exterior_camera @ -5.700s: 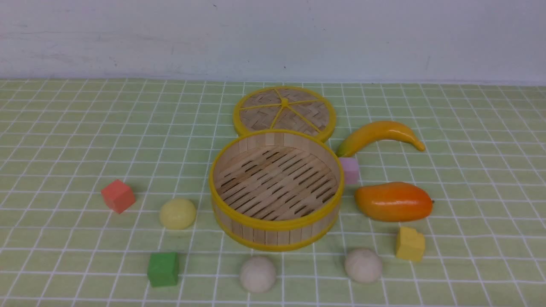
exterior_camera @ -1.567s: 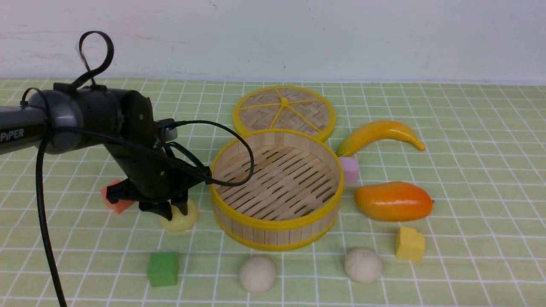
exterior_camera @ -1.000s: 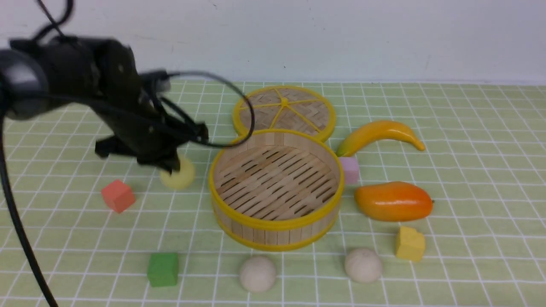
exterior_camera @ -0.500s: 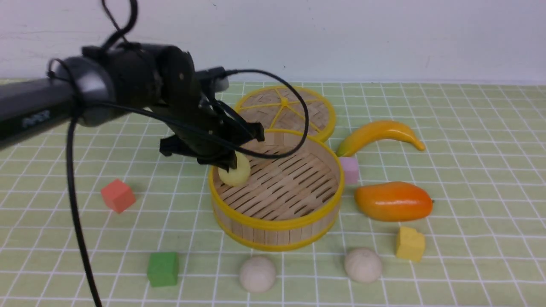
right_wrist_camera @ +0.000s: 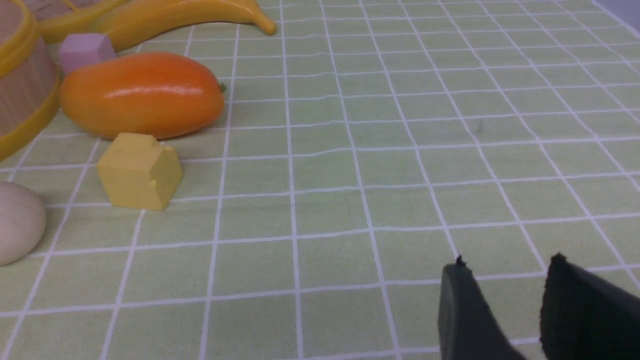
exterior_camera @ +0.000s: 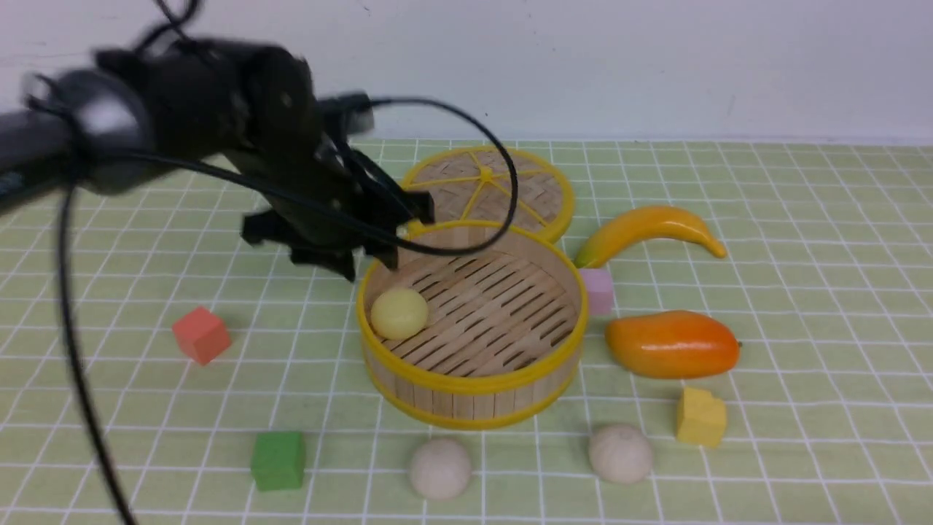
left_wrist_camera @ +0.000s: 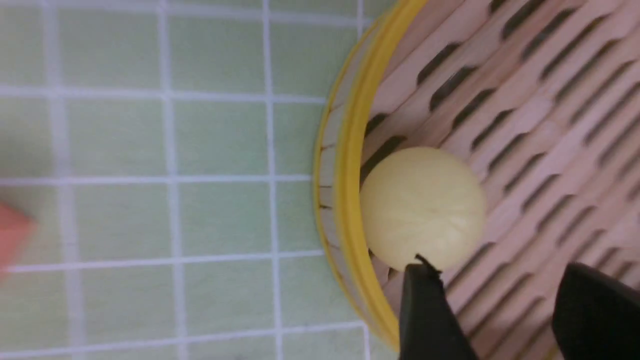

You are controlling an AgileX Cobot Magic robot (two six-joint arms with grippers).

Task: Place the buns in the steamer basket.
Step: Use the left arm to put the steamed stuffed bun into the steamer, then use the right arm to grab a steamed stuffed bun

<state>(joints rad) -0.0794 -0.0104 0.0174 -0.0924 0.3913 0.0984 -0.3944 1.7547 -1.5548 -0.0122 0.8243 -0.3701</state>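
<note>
Buns lie in two places: the pale yellow bun (exterior_camera: 399, 313) rests on the slatted floor of the steamer basket (exterior_camera: 474, 384), against its left wall. A beige bun (exterior_camera: 440, 468) and a second beige bun (exterior_camera: 620, 453) sit on the checked cloth (exterior_camera: 802, 292) in front of it. The left gripper (exterior_camera: 369, 266) hangs above the basket's left rim, jaws spread and empty. The right gripper (right_wrist_camera: 507, 260) hovers over the cloth, jaws parted, nothing between them.

The light is bright and even, with only soft, faint shadows. The left arm (exterior_camera: 219, 124), up and left of the steamer basket (exterior_camera: 474, 384), looks smeared and blurry. The mango (exterior_camera: 670, 344), right of the basket, has a white shiny streak.
</note>
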